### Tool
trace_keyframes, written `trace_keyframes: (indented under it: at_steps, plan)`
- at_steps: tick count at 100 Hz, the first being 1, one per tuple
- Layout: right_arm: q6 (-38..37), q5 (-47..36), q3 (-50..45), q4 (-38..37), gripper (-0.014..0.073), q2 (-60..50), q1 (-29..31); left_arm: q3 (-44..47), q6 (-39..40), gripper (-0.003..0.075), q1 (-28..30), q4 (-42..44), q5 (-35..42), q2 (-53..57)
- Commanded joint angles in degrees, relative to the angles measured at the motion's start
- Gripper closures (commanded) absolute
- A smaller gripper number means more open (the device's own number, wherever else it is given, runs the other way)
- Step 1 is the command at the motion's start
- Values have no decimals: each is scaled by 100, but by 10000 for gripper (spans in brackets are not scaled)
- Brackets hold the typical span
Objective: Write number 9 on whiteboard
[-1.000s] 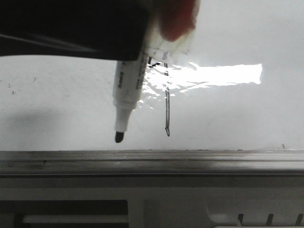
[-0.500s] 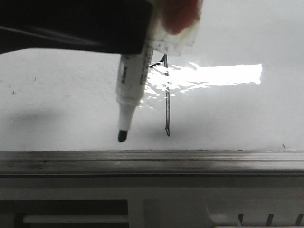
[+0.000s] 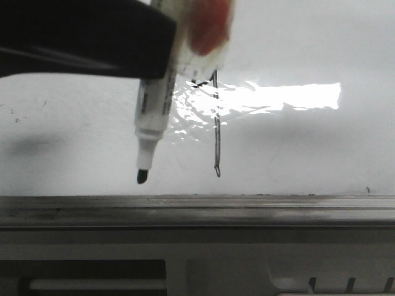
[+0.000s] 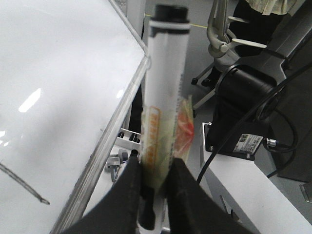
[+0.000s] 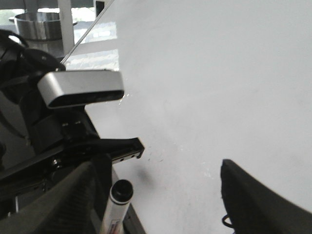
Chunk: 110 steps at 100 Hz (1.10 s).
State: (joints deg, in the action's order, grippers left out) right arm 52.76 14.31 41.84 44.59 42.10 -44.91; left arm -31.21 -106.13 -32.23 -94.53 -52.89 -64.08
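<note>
The whiteboard fills the front view, with bright glare across it. The number 9 is a thin black figure on it; its long tail shows, and its loop is partly hidden behind the taped pen. My left gripper is shut on a white black-tipped marker pen wrapped in clear tape. The pen's tip is to the left of the tail's end. Whether it touches the board I cannot tell. My right gripper is open and empty over the board, near the pen's back end.
A grey metal rail runs along the board's near edge, with white fittings below it. The left arm's grey wrist camera is close to my right gripper. Black equipment and cables stand beyond the board's edge.
The marker pen and my left gripper have shifted left, away from the drawn tail. The figure on the board looks the same.
</note>
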Motion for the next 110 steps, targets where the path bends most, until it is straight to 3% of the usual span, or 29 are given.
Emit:
trace_keyframes:
  at_steps: [1, 13, 39, 59, 84, 96, 110]
  plan:
    - [71, -358, 199, 28, 131, -189, 179, 30, 53, 738, 119, -319, -315, 72]
    - [71, -364, 199, 28, 237, -319, 359, 186, 53, 738, 243, -435, -297, 72]
    - [71, -371, 199, 28, 668, -335, 592, 175, 686, 738, 253, -902, 387, 99]
    - [71, -379, 188, 28, 665, -335, 592, 139, 1514, 738, -72, -889, 1915, 443]
    - [71, -515, -22, 28, 665, -335, 592, -298, 2179, 739, -1304, -888, 4459, 600]
    - [71, -515, -83, 28, 665, -335, 592, -475, 2380, 739, -1901, -1224, 6068, 449]
    - [71, -537, -92, 82, 665, -335, 592, -718, 2380, 739, -2267, -1213, 6942, 205]
